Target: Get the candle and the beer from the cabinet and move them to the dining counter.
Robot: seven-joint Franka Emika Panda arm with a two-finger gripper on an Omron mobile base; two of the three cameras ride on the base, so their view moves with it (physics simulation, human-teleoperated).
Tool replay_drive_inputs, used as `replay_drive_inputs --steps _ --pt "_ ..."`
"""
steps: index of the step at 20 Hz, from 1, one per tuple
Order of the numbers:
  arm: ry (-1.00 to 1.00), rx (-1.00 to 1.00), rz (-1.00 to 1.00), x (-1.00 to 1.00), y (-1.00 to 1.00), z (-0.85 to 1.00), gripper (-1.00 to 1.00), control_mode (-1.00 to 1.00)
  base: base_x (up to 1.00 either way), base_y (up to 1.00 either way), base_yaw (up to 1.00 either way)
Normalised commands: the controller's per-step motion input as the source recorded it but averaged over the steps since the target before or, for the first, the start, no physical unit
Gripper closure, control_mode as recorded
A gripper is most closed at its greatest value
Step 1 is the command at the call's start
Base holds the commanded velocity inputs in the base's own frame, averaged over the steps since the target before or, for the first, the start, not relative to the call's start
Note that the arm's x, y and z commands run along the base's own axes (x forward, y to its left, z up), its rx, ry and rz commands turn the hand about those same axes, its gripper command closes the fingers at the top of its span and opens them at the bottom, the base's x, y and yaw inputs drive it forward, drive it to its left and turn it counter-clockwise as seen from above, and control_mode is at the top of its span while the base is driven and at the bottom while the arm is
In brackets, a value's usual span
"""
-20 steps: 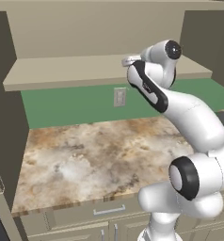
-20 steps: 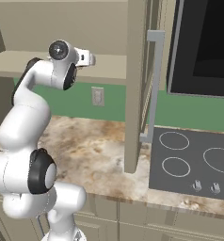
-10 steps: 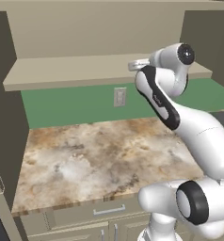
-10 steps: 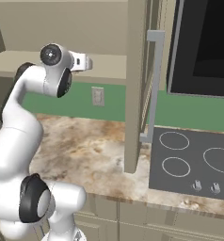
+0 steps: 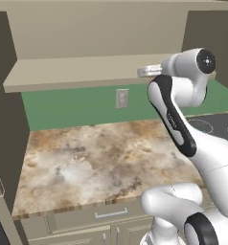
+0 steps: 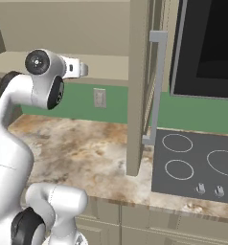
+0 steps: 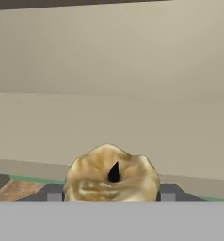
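The golden-brown candle [image 7: 111, 176] with its dark wick sits between my gripper's [image 7: 111, 196] two dark fingertips [image 7: 55, 194], and the gripper is shut on it. Behind it the hand view looks at the cabinet's plain beige shelf [image 7: 109, 122] and back wall, with the candle held out in front of the shelf's edge. In the left base view my gripper [image 5: 144, 72] hangs at the right end of the shelf [image 5: 77, 72]. In the right base view my gripper [image 6: 82, 70] sits in front of the shelf [image 6: 108, 67]. The beer and the dining counter are out of view.
An open cabinet door [image 6: 137, 86] with a long grey bar handle [image 6: 156, 88] stands just right of the hand. Below lie the marbled stone worktop [image 5: 96, 158], a black cooktop [image 6: 197, 162] and a white wall socket [image 5: 121, 98]. A black oven [image 6: 209, 48] is at the upper right.
The arm's wrist has swung to the right along the shelf front and risen a little. The gripper stays at shelf height, and the base has not moved.
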Motion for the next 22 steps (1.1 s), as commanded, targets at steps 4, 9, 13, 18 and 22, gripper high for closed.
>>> replay_drive_inputs --steps 4,9,13,18,22 --pt "0.00 0.00 0.00 -0.72 -0.06 0.06 1.00 -1.00 0.00 0.00 0.00" --pt "0.02 0.00 0.00 -0.57 0.00 0.01 1.00 -1.00 0.00 0.00 0.00" --pt "0.04 0.00 -0.04 -0.62 0.00 0.04 1.00 -1.00 0.00 0.00 0.00" --pt "0.04 0.00 -0.07 -0.65 0.00 0.06 1.00 -1.00 0.00 0.00 0.00" --pt "0.03 0.00 -0.07 -0.60 0.00 0.08 1.00 -1.00 0.00 0.00 0.00"
